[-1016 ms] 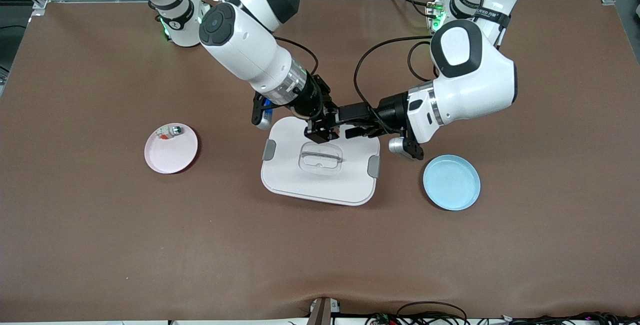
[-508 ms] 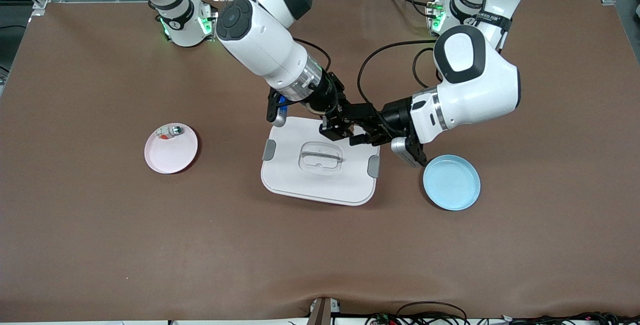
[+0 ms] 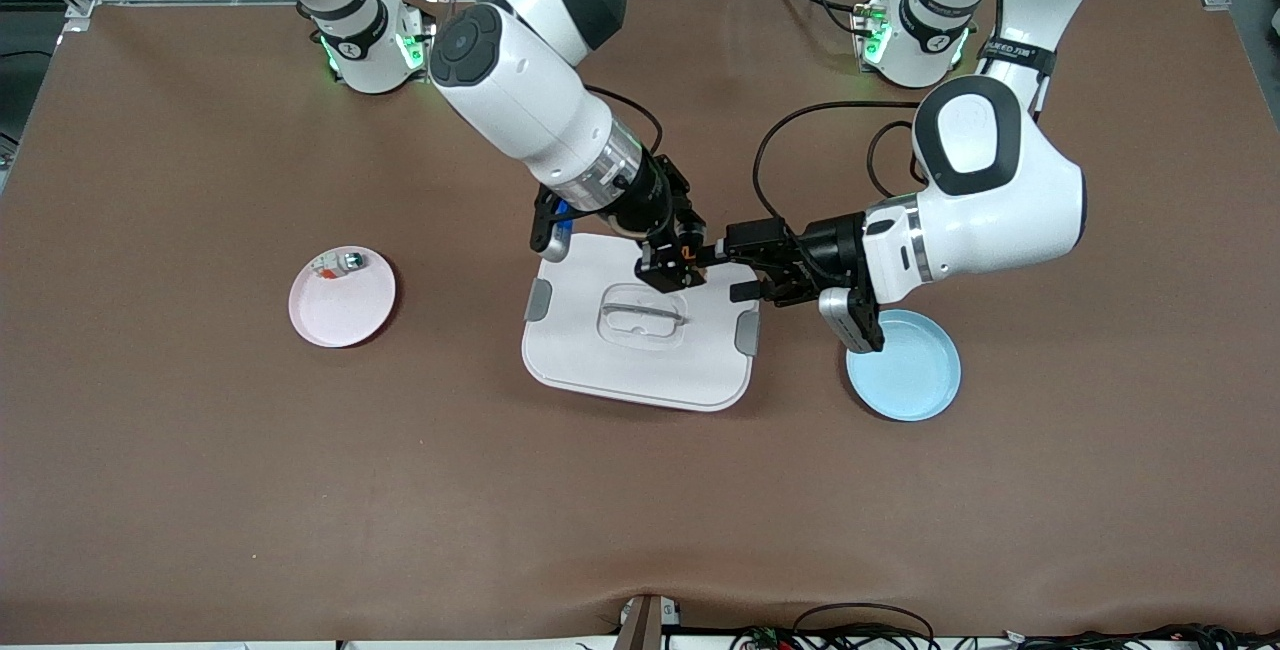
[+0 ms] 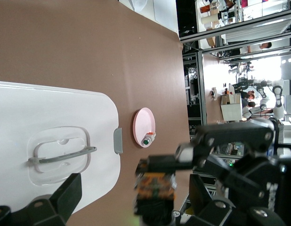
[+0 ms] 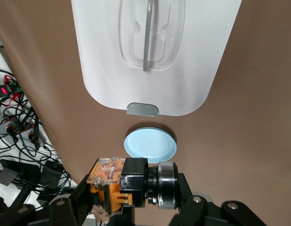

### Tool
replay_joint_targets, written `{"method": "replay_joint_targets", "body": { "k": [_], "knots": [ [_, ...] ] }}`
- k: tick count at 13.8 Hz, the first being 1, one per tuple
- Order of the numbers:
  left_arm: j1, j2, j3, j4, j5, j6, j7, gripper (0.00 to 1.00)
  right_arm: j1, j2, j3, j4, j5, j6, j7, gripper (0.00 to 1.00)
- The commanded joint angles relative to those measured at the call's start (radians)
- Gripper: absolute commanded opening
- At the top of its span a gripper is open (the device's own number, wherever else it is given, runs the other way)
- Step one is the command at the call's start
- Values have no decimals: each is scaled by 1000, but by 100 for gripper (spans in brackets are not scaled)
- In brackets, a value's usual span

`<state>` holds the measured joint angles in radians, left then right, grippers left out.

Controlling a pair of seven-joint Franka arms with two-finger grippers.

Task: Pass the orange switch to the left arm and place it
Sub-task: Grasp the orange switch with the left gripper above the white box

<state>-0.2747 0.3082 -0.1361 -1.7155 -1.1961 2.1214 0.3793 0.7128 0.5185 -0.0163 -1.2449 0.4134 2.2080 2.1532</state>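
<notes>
The right end effector [image 3: 686, 258] pinched the orange switch [image 5: 122, 182], half-hidden, above the box [image 3: 640, 350]; the spread left end effector [image 3: 740, 275] was beside the switch.

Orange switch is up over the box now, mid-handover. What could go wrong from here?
1. Only the right gripper holds the switch; the left gripper is open beside it. Releasing before the left closes would likely drop it onto the box.
2. Both grippers hang close together over the box lid, so their fingers could collide.
3. The blue plate lies partly under the left wrist; a low swing might clip the box.
</notes>
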Motion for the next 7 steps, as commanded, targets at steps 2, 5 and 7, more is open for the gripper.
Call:
{"method": "replay_joint_targets", "body": {
  "k": [2,5,7],
  "knots": [
    [-12,-1,-2,0,-6,-3,23,100,-38,23,7,47,15,-5,4,0],
    [-30,-3,-4,5,-6,21,21,100,-39,75,7,116,15,-17,14,0],
    [-41,-3,-4,8,-6,52,21,100,-26,87,6,128,12,-17,16,0]
  ]
}}
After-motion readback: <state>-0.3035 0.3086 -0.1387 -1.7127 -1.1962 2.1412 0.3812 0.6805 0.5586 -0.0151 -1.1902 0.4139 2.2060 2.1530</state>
